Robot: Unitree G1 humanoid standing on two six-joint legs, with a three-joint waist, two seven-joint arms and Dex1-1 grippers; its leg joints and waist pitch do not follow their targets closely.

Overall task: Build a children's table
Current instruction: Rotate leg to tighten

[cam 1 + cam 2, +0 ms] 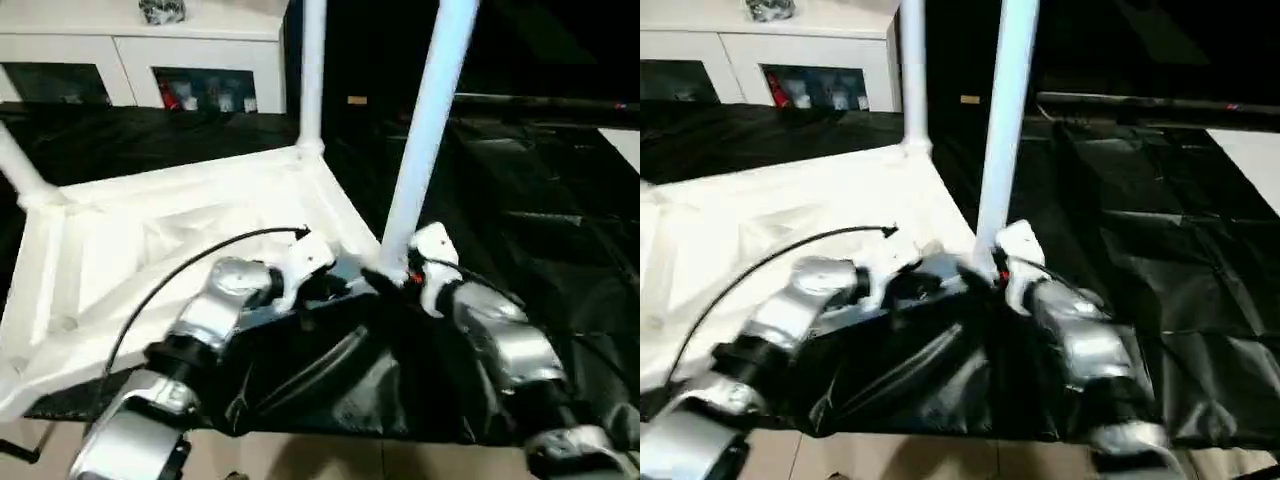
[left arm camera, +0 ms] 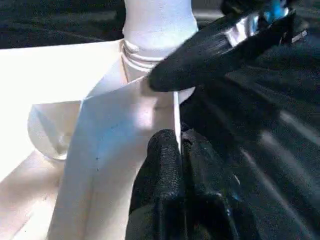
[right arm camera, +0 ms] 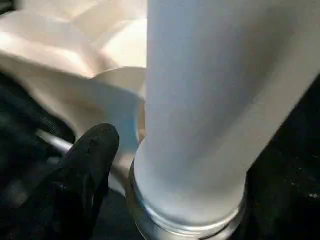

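The black plastic sheeting [image 1: 520, 210] covers the surface on which the work lies, with a white cabinet with glass doors [image 1: 140, 60] standing behind it. On the sheeting lies the large white plastic rectangular table top [image 1: 150, 250], turned underside up, so that its ribbed inner face and raised rim show. Three long white tapered tube legs rise from its rounded corner sockets: the near leg [image 1: 425, 120] stands close in front of the robot, the far leg [image 1: 312, 70] at the corner behind it, and a third leg [image 1: 18, 165] at the left corner.

The right gripper [image 2: 200, 60] is at the foot of the near leg, one black finger [image 3: 85, 175] lying just beside its threaded collar; its fingers are open, but how far they are apart I cannot tell. The left gripper [image 2: 177, 165] has its fingers closed tightly on the thin edge of the table top's rim, just beside the same corner socket.
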